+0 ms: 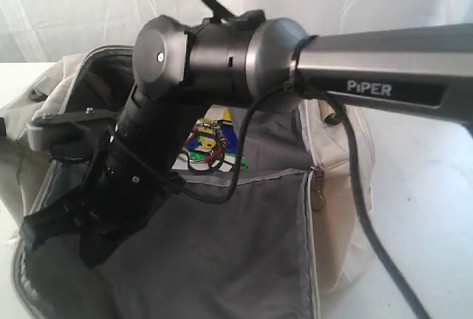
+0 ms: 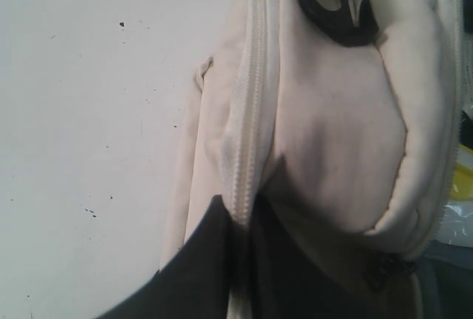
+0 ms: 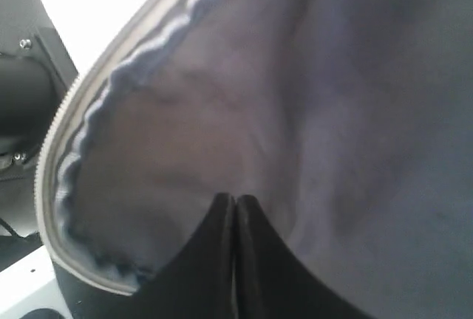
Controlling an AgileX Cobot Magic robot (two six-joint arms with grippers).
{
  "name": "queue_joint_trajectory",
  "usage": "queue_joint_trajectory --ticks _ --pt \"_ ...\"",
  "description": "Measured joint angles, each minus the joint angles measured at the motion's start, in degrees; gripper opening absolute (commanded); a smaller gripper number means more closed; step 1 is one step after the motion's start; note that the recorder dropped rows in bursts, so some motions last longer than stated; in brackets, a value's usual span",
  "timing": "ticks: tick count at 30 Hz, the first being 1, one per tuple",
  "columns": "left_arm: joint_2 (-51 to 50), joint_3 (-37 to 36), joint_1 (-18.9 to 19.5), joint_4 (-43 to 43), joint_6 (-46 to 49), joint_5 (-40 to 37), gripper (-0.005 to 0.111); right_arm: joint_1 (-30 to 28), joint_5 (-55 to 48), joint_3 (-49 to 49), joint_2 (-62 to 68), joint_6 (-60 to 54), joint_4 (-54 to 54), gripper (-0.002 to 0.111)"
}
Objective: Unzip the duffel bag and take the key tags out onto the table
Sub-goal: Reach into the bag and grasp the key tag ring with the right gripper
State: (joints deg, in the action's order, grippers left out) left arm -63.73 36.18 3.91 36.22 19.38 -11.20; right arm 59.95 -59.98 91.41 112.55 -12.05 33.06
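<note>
The cream duffel bag (image 1: 336, 186) lies unzipped on the white table (image 1: 432, 208), with its grey lining (image 1: 222, 252) showing. The key tags (image 1: 209, 142), a colourful bunch on a ring, rest inside near the folded-out flap. My right gripper (image 1: 55, 227) reaches across and down over the flap's left part. In its wrist view its fingertips (image 3: 235, 199) are pressed together against the lining (image 3: 355, 112), with nothing seen between them. My left gripper (image 2: 244, 219) is shut on the bag's outer zip seam (image 2: 247, 112) at the left rim.
The right arm's big joint (image 1: 214, 53) and cable (image 1: 362, 186) hang over the bag's opening. A dark zip pull (image 1: 318, 198) dangles at the bag's right side. A black ring (image 2: 336, 5) sits on the bag's outside. Bare table (image 2: 89, 112) lies beside the bag.
</note>
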Motion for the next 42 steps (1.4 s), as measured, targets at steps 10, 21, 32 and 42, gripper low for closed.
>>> queue_joint_trajectory --ticks 10,21,32,42 --pt "0.0 0.0 0.0 0.0 0.0 0.0 0.000 -10.2 0.7 0.4 -10.8 12.4 -26.2 0.000" --pt "0.0 0.0 0.0 0.0 0.0 0.0 0.000 -13.3 -1.8 8.6 -0.6 15.6 -32.1 0.061" --pt "0.0 0.0 0.0 0.0 0.0 0.0 0.000 -13.3 -7.8 22.1 15.4 20.6 -36.3 0.040" --pt "0.0 0.0 0.0 0.0 0.0 0.1 0.000 -13.5 -8.3 24.6 16.0 20.6 -36.2 0.000"
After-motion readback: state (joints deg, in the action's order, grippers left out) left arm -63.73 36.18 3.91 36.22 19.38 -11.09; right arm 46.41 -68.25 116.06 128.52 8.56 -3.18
